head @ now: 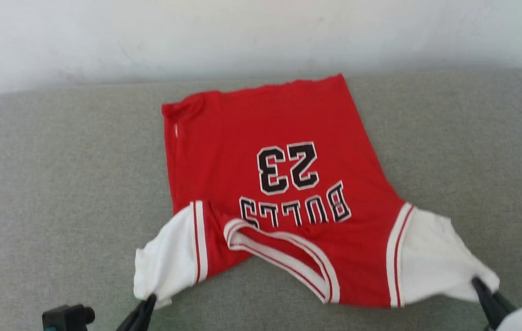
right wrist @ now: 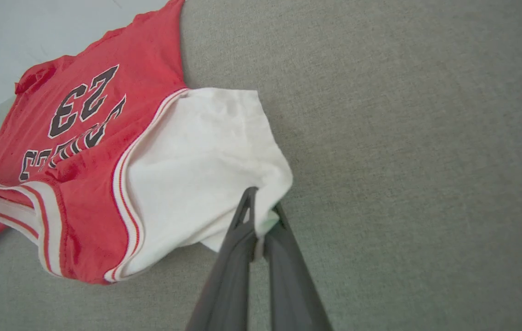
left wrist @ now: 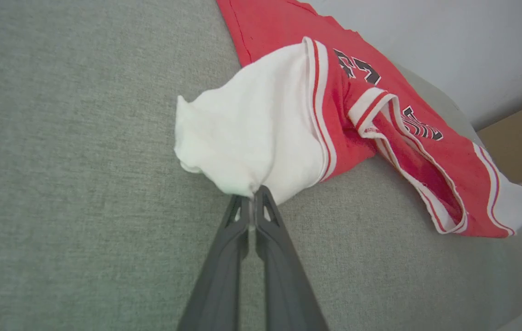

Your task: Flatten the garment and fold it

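- Bkgd: plain pale wall runs along the far side. Below it a wide grey-green woven fabric surface w/ rounded far corners takes up the rest of the head view.
- Red short-sleeved jersey garment of thin fabric lies printed side up at the centre of the surface. Hem is at the far side, neck at the near side. Body is mostly flat, but the far-left hem corner is bunched.
- White right sleeve is spread out to the near right and set off from the red by red-and-white striped trim. Its near tip is drawn to a point.
- White left sleeve w/ the same trim is pulled to the near left and more crumpled than the right one. Its tip is gathered too.
- Striped neckline gapes open at the near edge betw. the sleeves, w/ its left part rumpled.
- Dark white-edged print, "23" w/ "BULLS" nearer, reads upside down from the head view.
- Left gripper, long dark fingers: jaws pressed together, clamped on the left sleeve tip at the near left.
- Right gripper: jaws likewise together, pinching the right sleeve tip at the near right w/ a bit of white cloth betw. the fingers.
- Brown cardboard box sits beyond the surface's edge, by the wall, in the left wrist view.
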{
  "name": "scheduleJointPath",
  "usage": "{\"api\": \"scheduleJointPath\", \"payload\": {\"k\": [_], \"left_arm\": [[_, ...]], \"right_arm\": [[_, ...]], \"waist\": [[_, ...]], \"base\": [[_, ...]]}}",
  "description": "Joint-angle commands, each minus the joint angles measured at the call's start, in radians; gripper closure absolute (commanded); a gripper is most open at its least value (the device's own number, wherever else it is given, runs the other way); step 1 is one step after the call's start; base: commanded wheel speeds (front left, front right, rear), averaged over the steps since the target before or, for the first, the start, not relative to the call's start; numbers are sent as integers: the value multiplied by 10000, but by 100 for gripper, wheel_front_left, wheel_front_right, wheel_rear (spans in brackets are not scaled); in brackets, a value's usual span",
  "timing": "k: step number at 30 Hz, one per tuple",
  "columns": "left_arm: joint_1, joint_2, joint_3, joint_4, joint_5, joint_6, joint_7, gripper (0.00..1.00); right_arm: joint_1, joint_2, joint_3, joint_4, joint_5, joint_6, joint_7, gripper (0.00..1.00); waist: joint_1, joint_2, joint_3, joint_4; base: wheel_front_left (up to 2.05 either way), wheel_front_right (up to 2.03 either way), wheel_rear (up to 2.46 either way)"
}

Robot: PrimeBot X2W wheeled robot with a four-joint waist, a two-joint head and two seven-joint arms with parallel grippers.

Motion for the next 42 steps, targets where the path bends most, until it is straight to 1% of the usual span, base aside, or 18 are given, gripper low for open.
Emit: {"api": "scheduleJointPath", "payload": {"k": [1,9,15,19,20,21,22,25,28,30,32,35,38,42], "left_arm": [[137,72,0,-47,-82,52,52,100],[1002,410,-34,-564,-688,261,854,100],[1388,523,44,-944,-662,584,872,100],[1329,474,-7,-1130,-548,640,800,100],[1301,469,-28,-1159,-519,647,800,100],[1267,469,-45,-1191,-478,650,788,100],[1230,463,-54,-1223,-441,660,770,100],[1091,472,-122,-1362,-322,658,780,100],[814,512,-180,-1586,-118,630,767,100],[546,503,-203,-1748,-5,589,750,100],[264,525,-241,-1885,150,539,743,100],[-161,550,-283,-2036,329,435,742,100],[-633,564,-358,-2153,504,293,768,100],[-1264,538,-467,-2305,715,79,771,100]], "right_arm": [[146,43,-87,-10,73,-7,67,100],[1447,141,-498,-136,382,-7,1406,100],[1942,148,-610,-26,675,-7,1543,100],[1935,149,-482,151,746,-7,1340,100],[1876,149,-503,177,731,-7,1193,94],[1793,149,-562,216,673,-7,1009,55],[1708,149,-588,266,599,-7,890,0],[1303,149,-480,149,347,-7,762,0],[529,150,-405,-502,14,-7,763,0],[-240,124,-466,-1131,-321,-7,810,0],[-1193,-36,-453,-1674,-701,-7,832,0],[-2776,-409,-264,-2015,-1294,-7,917,0],[-4441,-612,163,-1714,-1635,-7,1225,0],[-6539,-970,666,-616,-2163,-7,1729,0]], "waist": [[2,1,-207,6],[2,1,-538,-1],[2,1,-834,8],[2,1,-975,36],[2,1,-1002,40],[2,1,-1024,44],[2,1,-1032,49],[2,1,-941,75],[2,1,-604,177],[2,1,-274,303],[2,1,67,434],[2,1,654,645],[2,1,1237,881],[2,1,2025,1241]], "base": [[0,0,0],[0,0,0],[0,0,0],[0,0,0],[0,0,0],[0,0,0],[0,0,0],[0,0,0],[0,0,0],[0,0,0],[0,0,0],[0,0,0],[0,0,0],[0,0,0]]}}
